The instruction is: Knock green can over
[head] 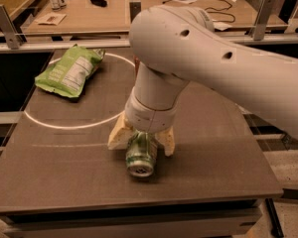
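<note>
The green can [141, 154] lies on its side on the dark table [213, 152], near the front middle, with its silver end facing the camera. My gripper [142, 139] comes down from the big white arm [198, 63] right over the can. Its two cream fingers [118, 134] are spread and stand on either side of the can's far half. The can's far end is hidden under the wrist.
A flat light-green chip bag [69, 72] lies at the back left, on a white circle line [64, 125] drawn on the table. A sliver of an orange-red can [135, 63] shows behind the arm. A wooden bench [99, 14] with clutter stands beyond the table.
</note>
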You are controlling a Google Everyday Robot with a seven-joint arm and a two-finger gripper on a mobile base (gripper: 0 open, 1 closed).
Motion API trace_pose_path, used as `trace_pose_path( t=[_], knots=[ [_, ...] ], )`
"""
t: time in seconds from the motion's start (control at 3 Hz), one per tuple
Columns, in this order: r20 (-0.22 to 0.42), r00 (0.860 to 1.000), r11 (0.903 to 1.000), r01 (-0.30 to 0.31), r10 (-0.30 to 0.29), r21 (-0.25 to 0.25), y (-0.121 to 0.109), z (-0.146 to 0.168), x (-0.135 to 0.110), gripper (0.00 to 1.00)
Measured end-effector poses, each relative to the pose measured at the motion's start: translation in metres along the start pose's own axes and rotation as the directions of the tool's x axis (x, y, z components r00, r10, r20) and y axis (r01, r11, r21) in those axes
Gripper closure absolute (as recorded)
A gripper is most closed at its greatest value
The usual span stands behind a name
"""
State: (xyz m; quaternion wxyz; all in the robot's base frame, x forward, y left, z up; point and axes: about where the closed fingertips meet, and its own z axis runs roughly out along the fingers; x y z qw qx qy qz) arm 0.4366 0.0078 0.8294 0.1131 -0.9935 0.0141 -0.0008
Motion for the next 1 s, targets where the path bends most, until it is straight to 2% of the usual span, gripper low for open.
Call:
trace_pose_path(
  t=[0.33, 0.67, 1.0],
  knots=[
    [0.0, 1.0, 1.0, 0.0, 0.0, 0.0, -0.0002, -0.0011, 0.0, 0.0],
    [0.015, 0.997, 0.9926, -0.076, 0.075, 0.095, 0.0062, -0.0023, 0.0015, 0.0],
    [0.02, 0.996, 0.9904, -0.085, 0.084, 0.109, 0.0053, -0.0039, -0.0011, 0.0]
  ],
)
